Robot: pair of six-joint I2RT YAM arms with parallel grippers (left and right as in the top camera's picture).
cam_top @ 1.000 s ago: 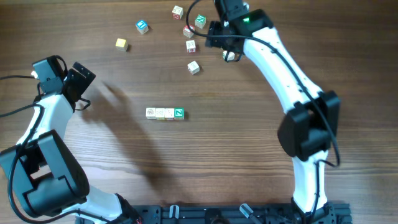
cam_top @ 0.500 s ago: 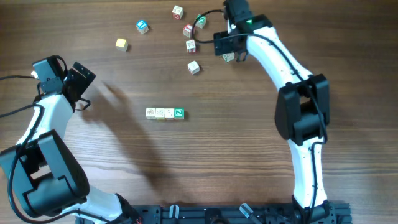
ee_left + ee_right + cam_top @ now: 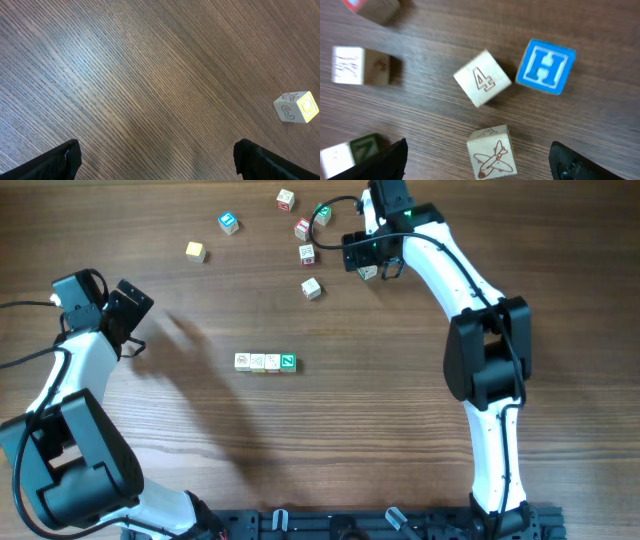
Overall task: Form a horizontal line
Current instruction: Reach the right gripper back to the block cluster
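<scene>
line (image 3: 265,362): mid worktop (image 3: 380,440); four tiny cubes edge to edge, three cream, green at right end | handling: probably light, rigid wood, easily knocked crooked; pinch a cube's opposite flat sides | left gripper (image 3: 157,160): apart, empty | right gripper (image 3: 477,160): apart over airplane cube (image 3: 488,152), gripping nothing

Setting: a robot test station of laboratory type. Indicators: two white-and-black jointed arms, the left arm (image 3: 70,380) and the right arm (image 3: 480,370), stand on a black mounting rail (image 3: 350,525) along one edge of a wood-grain desk (image 3: 400,430). Small letter cubes (image 3: 311,288) lie on the desk. Exposed black cabling runs along the arms.
</scene>
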